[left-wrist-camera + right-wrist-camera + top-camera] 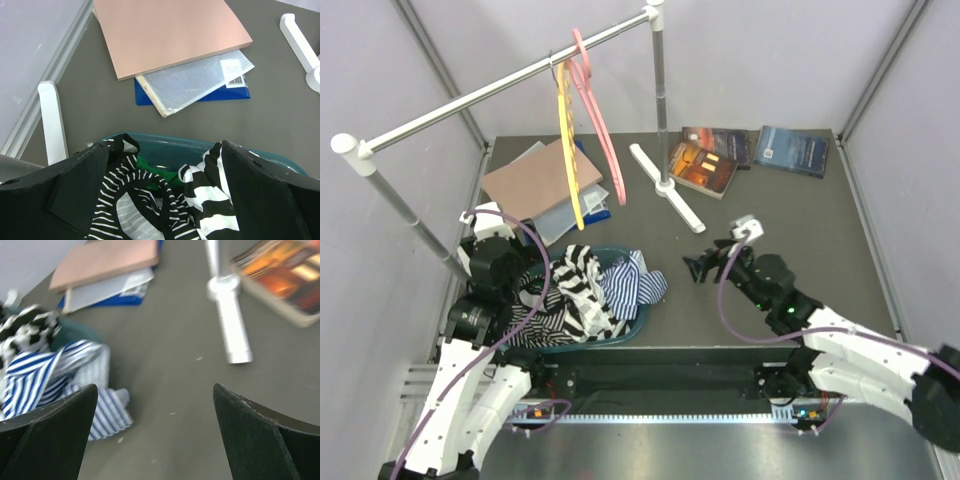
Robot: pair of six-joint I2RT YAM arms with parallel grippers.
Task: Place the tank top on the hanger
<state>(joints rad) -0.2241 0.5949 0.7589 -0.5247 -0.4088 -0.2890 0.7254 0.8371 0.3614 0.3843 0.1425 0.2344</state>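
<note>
The blue-and-white striped tank top (638,285) (47,377) spills over the right rim of a teal basket (616,258) (172,143) and onto the table. The pink hanger (597,118) hangs by its hook from a white rail at the back. My left gripper (533,283) (166,148) is open above the basket, over black-and-white striped garments (145,200) and a bit of green cloth. My right gripper (704,266) (155,388) is open and empty, well above bare table, to the right of the tank top and pointing toward it.
A yellow hanger (566,140) hangs beside the pink one on the rail (500,88). The rack's white foot (667,188) (227,315) lies mid-table. A brown board over folders (535,180) (170,30) sits back left, books (705,165) back right.
</note>
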